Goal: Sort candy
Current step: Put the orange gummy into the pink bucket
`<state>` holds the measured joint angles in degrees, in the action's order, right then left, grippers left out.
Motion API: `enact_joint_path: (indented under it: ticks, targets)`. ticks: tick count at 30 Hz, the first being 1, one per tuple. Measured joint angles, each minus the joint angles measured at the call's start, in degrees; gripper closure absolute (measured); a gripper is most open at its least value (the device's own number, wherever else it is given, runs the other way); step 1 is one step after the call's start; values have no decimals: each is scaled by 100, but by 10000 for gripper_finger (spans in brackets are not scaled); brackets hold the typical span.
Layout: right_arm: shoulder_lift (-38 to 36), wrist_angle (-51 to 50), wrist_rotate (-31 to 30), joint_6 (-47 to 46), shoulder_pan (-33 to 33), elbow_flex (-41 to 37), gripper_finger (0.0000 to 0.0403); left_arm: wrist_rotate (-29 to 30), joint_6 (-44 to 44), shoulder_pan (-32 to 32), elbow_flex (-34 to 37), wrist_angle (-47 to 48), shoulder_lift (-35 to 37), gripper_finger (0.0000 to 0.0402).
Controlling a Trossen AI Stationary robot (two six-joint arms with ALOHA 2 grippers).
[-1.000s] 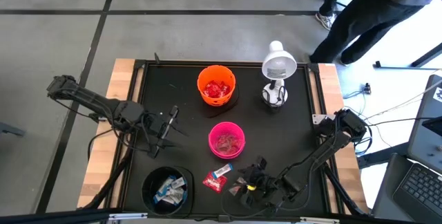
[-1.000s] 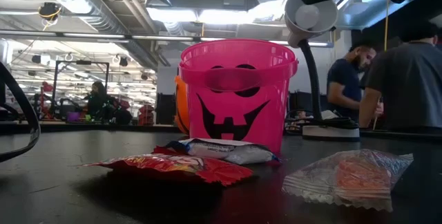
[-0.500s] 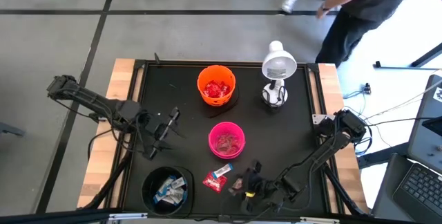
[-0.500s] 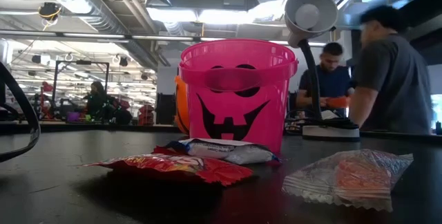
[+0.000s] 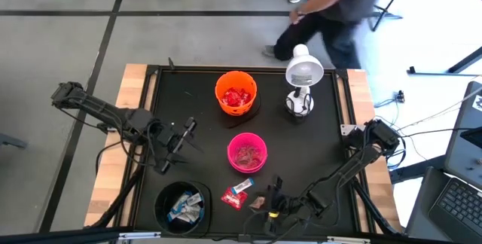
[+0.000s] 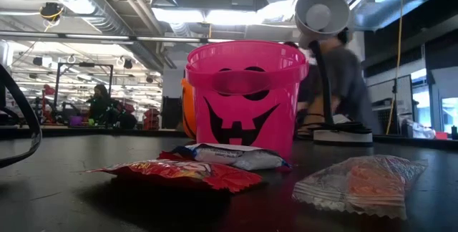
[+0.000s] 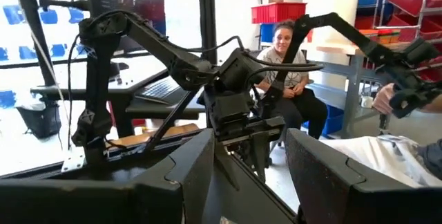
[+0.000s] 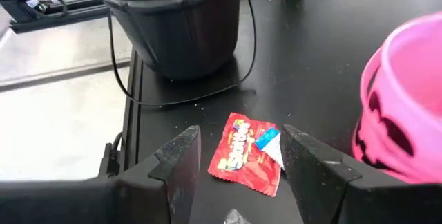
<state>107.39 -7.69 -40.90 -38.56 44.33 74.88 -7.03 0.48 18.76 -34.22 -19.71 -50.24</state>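
Note:
Three loose candies lie near the table's front edge: a red packet (image 5: 231,197), a blue-and-white one (image 5: 242,187) resting partly on it, and a pinkish one (image 6: 365,182) to their right. My right gripper (image 5: 273,193) hovers open over the pinkish one and, in its wrist view, points at the red packet (image 8: 242,153) without touching anything. My left gripper (image 5: 179,137) hangs open at mid-left, empty. The orange bowl (image 5: 236,93) holds red candy, the pink bowl (image 5: 247,152) pinkish candy, and the black bowl (image 5: 181,205) blue-and-white candy.
A white desk lamp (image 5: 303,74) stands at the far right of the black table top. A person (image 5: 331,3) walks past beyond the far edge. Bare table lies between the left gripper and the pink bowl, and right of the pink bowl.
My right gripper has rolled at the wrist and tipped a little while staying above the loose candies. The candies lie as before. People behind the table's far edge have walked toward the left.

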Motion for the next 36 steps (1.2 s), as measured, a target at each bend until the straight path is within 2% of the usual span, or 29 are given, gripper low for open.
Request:
enact_joint_path:
  ticks: [3, 8, 10, 14, 18, 25, 31, 36]
  targets:
    - [0, 786, 2, 9, 42, -516, 206, 140, -87, 0, 0, 258, 0, 230]
    - [0, 2313, 69, 39, 31, -1319, 206, 1106, -362, 0, 0, 1134, -1, 230]
    - [0, 2764, 99, 172, 27, -1502, 206, 1233, -481, 0, 2, 1306, -2, 230]
    - [0, 3029, 98, 525, 27, -1563, 206, 849, -489, 4, 2, 1041, 28, 230]
    - [-131, 3470, 147, 1122, 65, -1563, 206, 301, -318, 0, 1, 1058, 388, 230]
    - [-253, 4415, 109, 2545, 234, -1561, 206, 453, -310, 28, 382, 497, 1368, 230]
    - [-284, 4547, 228, 2652, 205, -1561, 206, 461, -530, 28, 703, 185, 1626, 230]
    - [-284, 4495, 253, 2476, 221, -1561, 206, 475, -637, 31, 751, 232, 1576, 230]
